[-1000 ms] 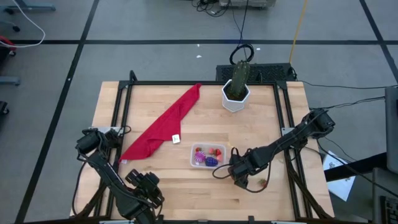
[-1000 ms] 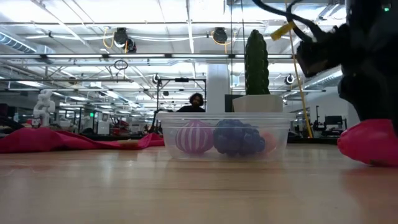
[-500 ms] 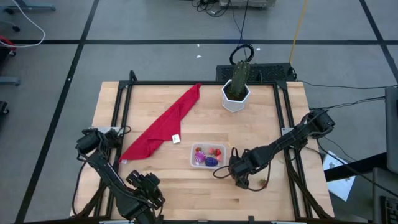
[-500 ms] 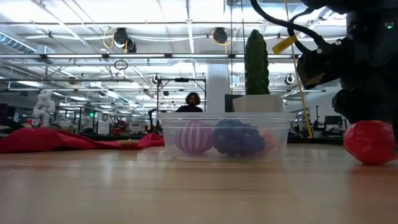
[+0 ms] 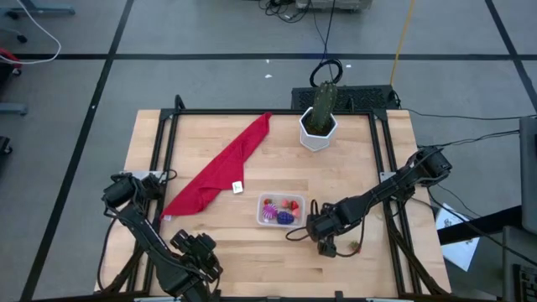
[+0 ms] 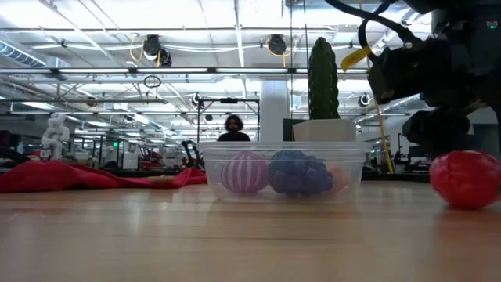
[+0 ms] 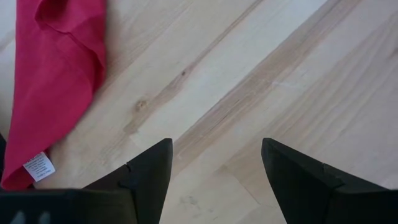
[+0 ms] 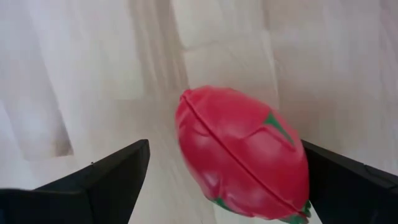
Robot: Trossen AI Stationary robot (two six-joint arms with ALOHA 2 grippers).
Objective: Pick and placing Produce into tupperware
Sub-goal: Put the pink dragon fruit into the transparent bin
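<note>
Since a second ago the right pincer (image 8: 224,180) has turned a little, fingers spread around the loose round red toy fruit (image 6: 465,178). Several pieces fill the clear rectangular plastic tupperware (image 5: 281,211); this one remains on the surface. Left pincer (image 7: 214,180), released, waits near-left.

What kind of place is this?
Probably a big robotics lab or workshop: a wooden table with two robot arms, cables on the floor, and ceiling pipes over an open hall.
</note>
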